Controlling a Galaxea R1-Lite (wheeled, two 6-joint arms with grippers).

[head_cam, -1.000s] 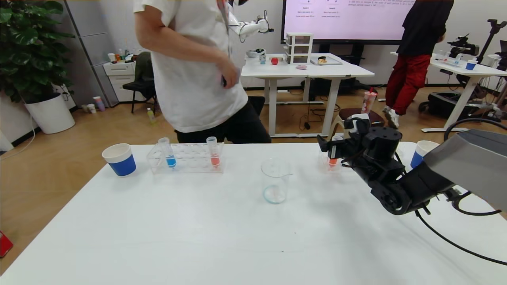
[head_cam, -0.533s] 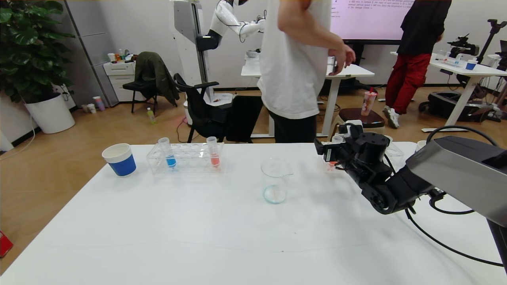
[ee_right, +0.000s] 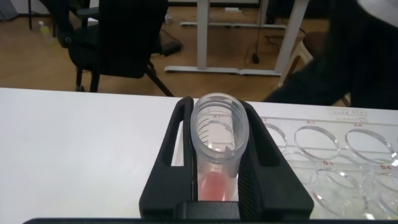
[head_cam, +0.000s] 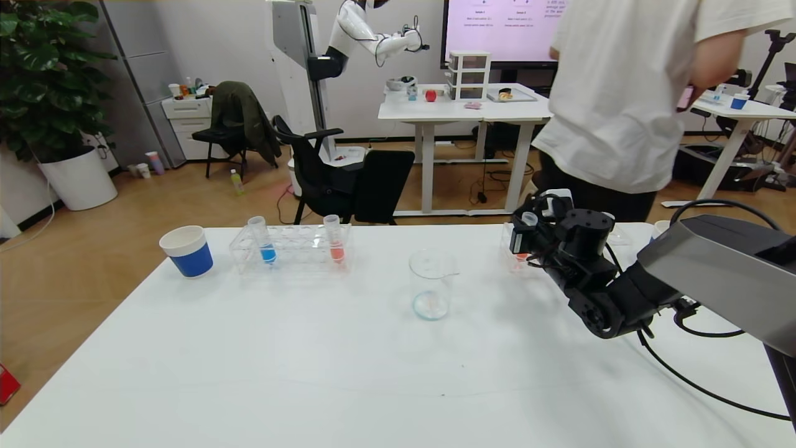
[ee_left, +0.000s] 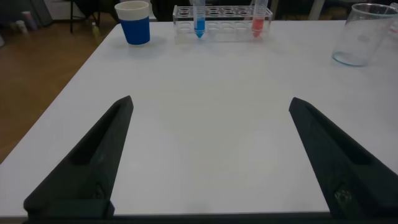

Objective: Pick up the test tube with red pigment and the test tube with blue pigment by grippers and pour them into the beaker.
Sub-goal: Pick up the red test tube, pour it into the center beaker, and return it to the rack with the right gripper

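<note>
Right gripper (head_cam: pixel 524 239), right of centre in the head view, is clamped on the test tube with red pigment (ee_right: pixel 217 144), still upright in a clear rack (ee_right: pixel 336 155). Left gripper (ee_left: pixel 208 155) has its fingers spread wide over bare table (head_cam: pixel 311 373). The test tube with blue pigment (head_cam: pixel 262 239) stands in the left rack (head_cam: pixel 292 249), beside a paler red tube (head_cam: pixel 334 239). The beaker (head_cam: pixel 431 284) stands centre frame, apart from both racks.

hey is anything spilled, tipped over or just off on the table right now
No spill or tip-over shows. The right gripper has its jaws shut on the test tube with red pigment, still upright in its rack. The blue tube stands upright in the other rack; the beaker is upright.
</note>
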